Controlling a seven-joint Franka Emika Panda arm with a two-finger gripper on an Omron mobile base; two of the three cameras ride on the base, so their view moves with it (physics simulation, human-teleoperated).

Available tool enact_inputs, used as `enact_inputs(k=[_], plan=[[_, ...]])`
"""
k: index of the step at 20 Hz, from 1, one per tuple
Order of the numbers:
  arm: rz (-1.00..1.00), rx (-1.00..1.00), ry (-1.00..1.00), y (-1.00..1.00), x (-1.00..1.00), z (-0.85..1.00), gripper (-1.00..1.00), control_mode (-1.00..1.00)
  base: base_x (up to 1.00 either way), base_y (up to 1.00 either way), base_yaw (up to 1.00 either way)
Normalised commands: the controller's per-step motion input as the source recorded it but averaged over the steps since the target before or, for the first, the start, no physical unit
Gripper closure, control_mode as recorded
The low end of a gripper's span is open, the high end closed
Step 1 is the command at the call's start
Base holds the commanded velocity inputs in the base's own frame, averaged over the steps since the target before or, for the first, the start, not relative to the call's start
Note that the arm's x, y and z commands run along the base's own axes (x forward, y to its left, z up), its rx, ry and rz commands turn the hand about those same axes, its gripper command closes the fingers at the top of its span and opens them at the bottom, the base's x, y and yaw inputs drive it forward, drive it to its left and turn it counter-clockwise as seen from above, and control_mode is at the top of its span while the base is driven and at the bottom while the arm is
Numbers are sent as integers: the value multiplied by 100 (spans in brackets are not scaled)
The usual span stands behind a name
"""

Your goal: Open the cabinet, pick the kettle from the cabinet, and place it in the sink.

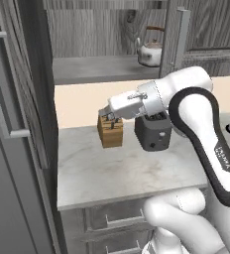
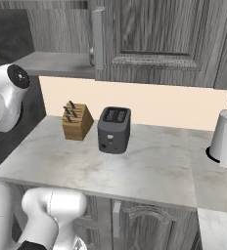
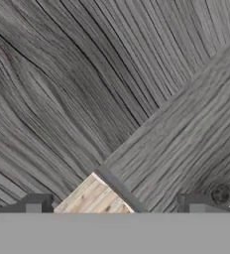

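**A:** Left base view first: where's the kettle [image 1: 150,51] seen?

**B:** It's parked inside the cabinet [image 1: 107,34], on the shelf, at the right end just beside the closed right-hand door's edge. Below that shelf, the knife block [image 1: 110,131] and the toaster [image 1: 154,132] are set on the marble counter [image 1: 112,173], side by side, well under the kettle. The gripper [image 1: 105,113] is held out in front of the knife block, lower than the cabinet shelf. Whether the jaws are spread can't really be made out from here.

**A:** And the right base view?

**B:** The cabinet's right-hand door is shown shut, with its silver bar handle [image 2: 99,39] along the edge. A tiny sliver of something pale is glimpsed behind that handle on the shelf, too hidden to call. Under the cabinet, the knife block and toaster are seen again, and a paper towel roll [image 2: 226,138] is stood far off to the toaster's right.

**A:** Hand view?

**B:** Grey wood grain of the cabinet is faced, with a bit of the pale wood floor low down. The two fingertips [image 3: 35,204] are spread wide apart, with nothing gripped between them.
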Motion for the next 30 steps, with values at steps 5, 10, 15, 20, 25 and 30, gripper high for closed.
enact_inputs(k=[5,10,15,20,25,30], plan=[[-23,-15,-14,-49,-4,11,-100,-100,0,0,0],[-31,-11,-2,-47,-3,17,-100,-100,0,0,0],[-30,-7,0,-51,-1,17,-100,-100,0,0,0],[-23,-8,-2,-52,0,16,-100,-100,0,0,0],[-9,-9,-11,-50,-1,10,-100,-100,0,0,0],[-10,-11,-11,-44,0,10,-100,-100,0,0,0]])
